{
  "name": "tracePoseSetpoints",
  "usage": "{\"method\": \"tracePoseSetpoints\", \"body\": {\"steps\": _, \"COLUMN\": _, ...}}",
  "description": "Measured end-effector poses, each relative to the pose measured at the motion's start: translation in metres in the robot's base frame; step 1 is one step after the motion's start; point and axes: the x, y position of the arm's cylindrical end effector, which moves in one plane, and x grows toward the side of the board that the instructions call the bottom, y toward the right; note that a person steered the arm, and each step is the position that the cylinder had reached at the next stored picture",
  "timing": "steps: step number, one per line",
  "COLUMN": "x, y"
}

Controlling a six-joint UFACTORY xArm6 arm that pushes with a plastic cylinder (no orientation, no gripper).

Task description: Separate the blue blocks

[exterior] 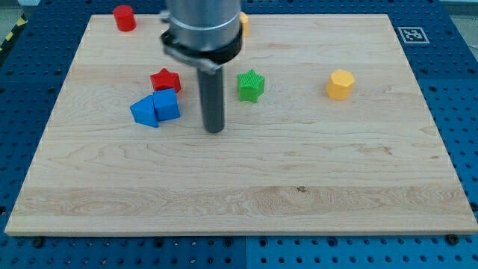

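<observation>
Two blue blocks touch each other at the view's left of the wooden board (pixel 239 187): a blue triangular block (pixel 144 112) and, on its right, a blue cube (pixel 166 105). A red star block (pixel 165 80) sits just above the cube, touching or almost touching it. My tip (pixel 215 131) rests on the board about 50 px to the right of the blue cube, apart from it. The rod rises from the tip to the grey arm body at the view's top.
A green star block (pixel 252 85) lies right of the rod. A yellow hexagonal block (pixel 340 84) lies further right. A red cylinder (pixel 124 18) stands at the top left. An orange-yellow block (pixel 243 24) peeks from behind the arm body.
</observation>
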Motion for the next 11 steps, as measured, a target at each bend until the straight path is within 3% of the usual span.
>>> {"method": "tracePoseSetpoints", "body": {"steps": 2, "x": 0.008, "y": -0.145}}
{"method": "tracePoseSetpoints", "body": {"steps": 3, "x": -0.020, "y": -0.157}}
{"method": "tracePoseSetpoints", "body": {"steps": 4, "x": -0.037, "y": -0.152}}
{"method": "tracePoseSetpoints", "body": {"steps": 7, "x": -0.023, "y": -0.035}}
{"method": "tracePoseSetpoints", "body": {"steps": 11, "x": 0.044, "y": 0.005}}
